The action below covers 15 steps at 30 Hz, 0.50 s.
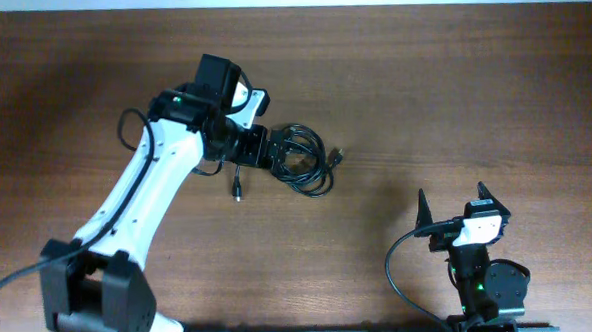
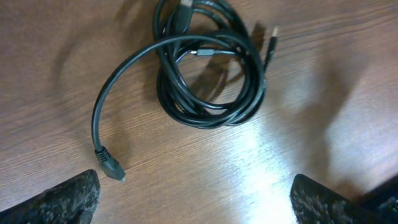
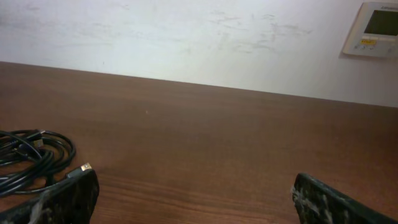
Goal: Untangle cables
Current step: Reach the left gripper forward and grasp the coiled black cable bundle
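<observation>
Black cables (image 1: 303, 158) heaped in one coil on the counter (image 1: 429, 92) | left jaws spread wide, empty, poised just beside the coil, probably lining up on it | right jaws wide too, empty, parked well apart, probably to leave room.

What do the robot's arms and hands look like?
The left arm is white with black joints and a black wire. The right arm is mostly black with a white part. The left hand and right hand have dark, rough fingers.
</observation>
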Available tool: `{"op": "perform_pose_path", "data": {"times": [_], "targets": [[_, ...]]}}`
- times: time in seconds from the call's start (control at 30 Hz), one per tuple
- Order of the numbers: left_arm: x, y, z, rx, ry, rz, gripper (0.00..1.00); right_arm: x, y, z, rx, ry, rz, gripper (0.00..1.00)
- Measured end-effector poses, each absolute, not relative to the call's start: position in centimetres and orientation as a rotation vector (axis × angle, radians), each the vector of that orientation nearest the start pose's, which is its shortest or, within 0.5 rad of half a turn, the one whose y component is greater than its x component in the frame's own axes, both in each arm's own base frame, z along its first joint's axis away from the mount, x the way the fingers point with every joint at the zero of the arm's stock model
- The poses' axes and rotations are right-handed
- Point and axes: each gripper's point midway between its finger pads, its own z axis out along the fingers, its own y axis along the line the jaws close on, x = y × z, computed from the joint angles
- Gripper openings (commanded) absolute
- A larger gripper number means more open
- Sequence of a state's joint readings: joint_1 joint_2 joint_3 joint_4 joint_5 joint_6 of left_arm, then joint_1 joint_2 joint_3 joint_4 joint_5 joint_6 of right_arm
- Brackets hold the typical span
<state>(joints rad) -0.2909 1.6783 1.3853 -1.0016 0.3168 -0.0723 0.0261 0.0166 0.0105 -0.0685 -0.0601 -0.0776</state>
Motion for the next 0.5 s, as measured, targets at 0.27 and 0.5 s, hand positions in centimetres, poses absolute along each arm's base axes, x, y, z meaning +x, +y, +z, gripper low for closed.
{"op": "perform_pose_path", "data": {"times": [0.27,0.5], "targets": [[34.5,-16.5,5.3,0.379,3.022,-0.385,0.99,24.6,1.7,15.8,-0.132,1.64,0.01,0.98],[36.7,-19.0,3.5,0.252,2.9,-0.044,0.99,24.6,1.7,15.8,-0.131,1.64,0.011,0.99]]}}
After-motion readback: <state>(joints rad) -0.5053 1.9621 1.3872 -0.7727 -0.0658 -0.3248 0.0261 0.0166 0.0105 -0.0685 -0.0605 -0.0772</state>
